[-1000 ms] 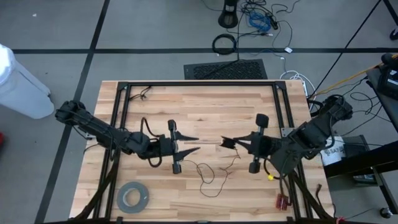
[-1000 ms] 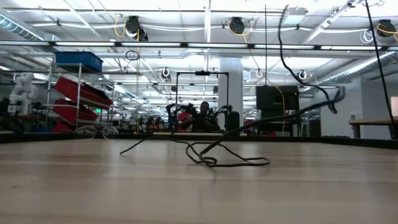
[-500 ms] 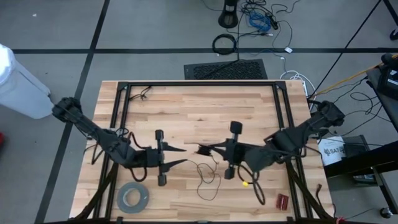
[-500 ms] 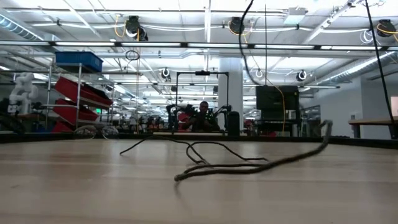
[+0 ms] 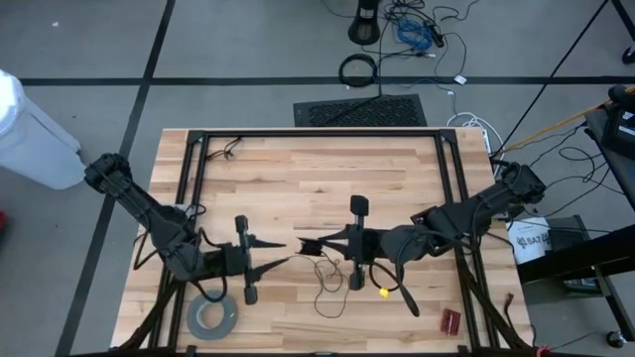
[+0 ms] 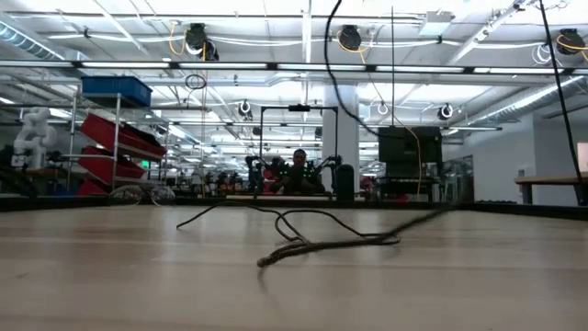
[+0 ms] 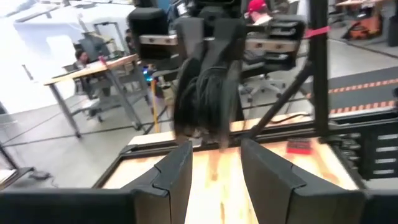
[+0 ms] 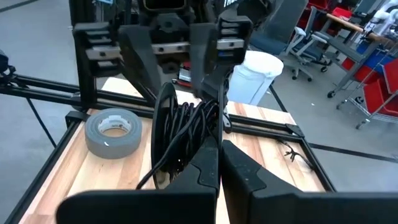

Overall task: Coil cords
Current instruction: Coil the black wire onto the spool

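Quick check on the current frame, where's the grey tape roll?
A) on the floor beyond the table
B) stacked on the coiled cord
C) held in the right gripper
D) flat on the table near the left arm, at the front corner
D: the high view shows the grey tape roll lying flat on the wooden table, just beside the left gripper, with nothing gripping it.

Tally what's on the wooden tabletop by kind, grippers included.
Grippers: 2, left gripper and right gripper
Cords: 1, thin dark cord, partly bundled in the right gripper
Tape rolls: 1, grey tape roll
Small red item: 1
Total: 5
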You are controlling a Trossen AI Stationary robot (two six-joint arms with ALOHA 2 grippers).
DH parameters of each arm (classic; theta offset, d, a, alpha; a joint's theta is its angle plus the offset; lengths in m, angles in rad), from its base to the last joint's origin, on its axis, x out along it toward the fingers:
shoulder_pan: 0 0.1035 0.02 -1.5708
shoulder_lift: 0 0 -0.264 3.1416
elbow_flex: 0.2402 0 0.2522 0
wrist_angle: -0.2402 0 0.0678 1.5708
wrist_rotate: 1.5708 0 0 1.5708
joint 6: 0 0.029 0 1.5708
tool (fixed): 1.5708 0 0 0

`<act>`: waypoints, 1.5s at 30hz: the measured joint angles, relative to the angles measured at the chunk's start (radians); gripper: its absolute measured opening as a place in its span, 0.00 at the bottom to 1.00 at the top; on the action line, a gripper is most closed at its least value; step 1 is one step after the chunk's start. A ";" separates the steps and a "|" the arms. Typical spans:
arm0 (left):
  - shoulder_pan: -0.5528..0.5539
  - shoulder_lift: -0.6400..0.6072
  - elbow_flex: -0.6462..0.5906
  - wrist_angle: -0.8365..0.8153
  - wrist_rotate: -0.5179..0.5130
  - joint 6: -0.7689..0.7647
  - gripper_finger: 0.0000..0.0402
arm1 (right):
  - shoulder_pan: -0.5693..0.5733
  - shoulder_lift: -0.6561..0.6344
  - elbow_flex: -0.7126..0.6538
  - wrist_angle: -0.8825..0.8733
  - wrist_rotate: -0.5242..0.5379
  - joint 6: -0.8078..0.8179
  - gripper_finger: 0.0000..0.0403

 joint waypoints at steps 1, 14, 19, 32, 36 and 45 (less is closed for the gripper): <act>-0.005 0.000 0.000 0.006 0.001 0.000 0.36 | 0.002 0.000 0.000 0.000 0.000 -0.005 0.00; 0.019 0.012 0.000 0.078 0.120 0.036 0.36 | -0.003 0.034 0.000 0.010 0.006 -0.057 0.00; 0.024 0.033 0.000 0.085 0.125 0.052 0.36 | -0.002 0.046 0.000 0.018 0.005 -0.070 0.00; 0.035 0.057 0.000 0.070 0.130 0.051 0.36 | -0.002 0.041 0.000 0.034 0.008 -0.082 0.00; 0.035 0.057 0.000 0.066 0.130 0.051 0.36 | -0.002 0.041 0.000 0.049 0.006 -0.097 0.00; 0.035 0.057 0.000 0.045 0.131 0.026 0.36 | -0.002 0.041 0.000 0.048 0.006 -0.101 0.00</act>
